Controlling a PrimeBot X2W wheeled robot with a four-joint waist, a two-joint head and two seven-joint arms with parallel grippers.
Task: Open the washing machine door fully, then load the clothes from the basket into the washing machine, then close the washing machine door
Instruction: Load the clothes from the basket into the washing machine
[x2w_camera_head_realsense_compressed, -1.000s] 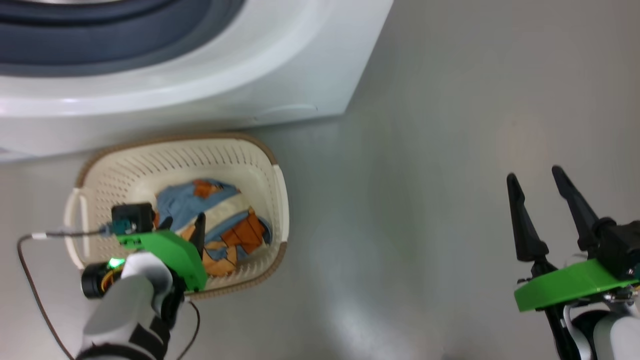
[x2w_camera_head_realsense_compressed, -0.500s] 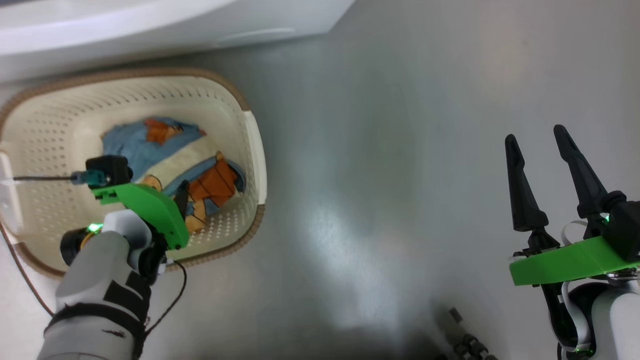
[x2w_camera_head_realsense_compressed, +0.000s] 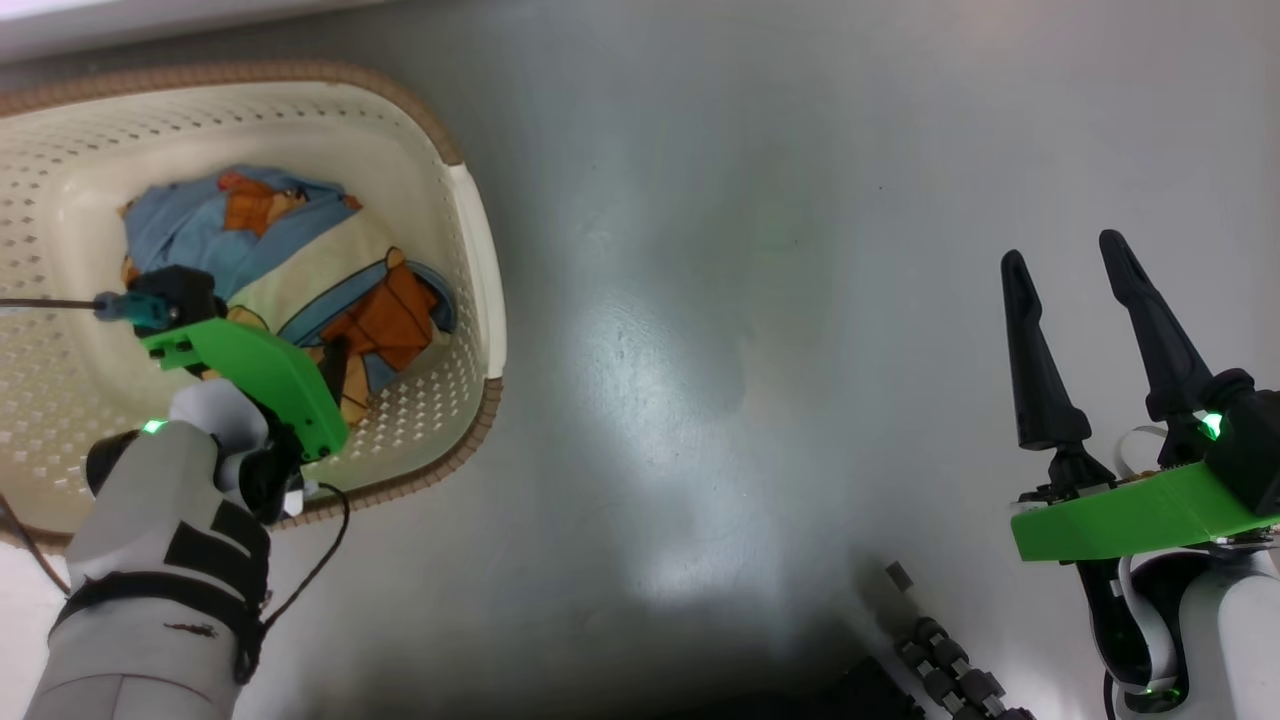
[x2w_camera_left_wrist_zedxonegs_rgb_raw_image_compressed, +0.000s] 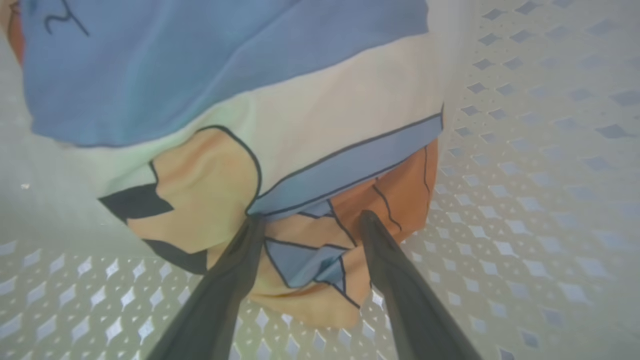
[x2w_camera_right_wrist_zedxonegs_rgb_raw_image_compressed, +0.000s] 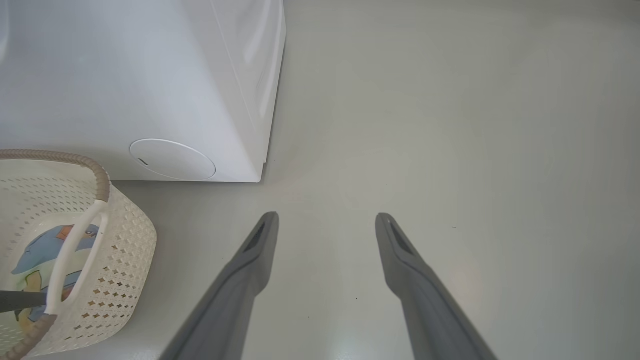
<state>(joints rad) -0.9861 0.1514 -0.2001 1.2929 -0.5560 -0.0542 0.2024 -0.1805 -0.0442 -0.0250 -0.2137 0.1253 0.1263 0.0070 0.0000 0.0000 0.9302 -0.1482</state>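
Two long dark fingers of the right gripper (x2w_camera_head_realsense_compressed: 1062, 250) stand wide apart over the shiny grey floor (x2w_camera_head_realsense_compressed: 720, 300) in the head view, holding nothing. Well off to its left, the small cream plastic basket (x2w_camera_head_realsense_compressed: 478, 250) with holes and a brown rim holds the clothes (x2w_camera_head_realsense_compressed: 300, 270), light blue cloth with orange-brown cartoon figures. The left gripper (x2w_camera_head_realsense_compressed: 318, 358) reaches down into the basket. In the left wrist view its fingers are spread open, tips seeming to touch the clothes, not pinching them. In the right wrist view, the white boxy washing machine (x2w_camera_right_wrist_zedxonegs_rgb_raw_image_compressed: 150, 75) stands just behind the basket.

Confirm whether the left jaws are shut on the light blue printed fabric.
No, the left jaws stand open, tips at the light blue printed fabric.
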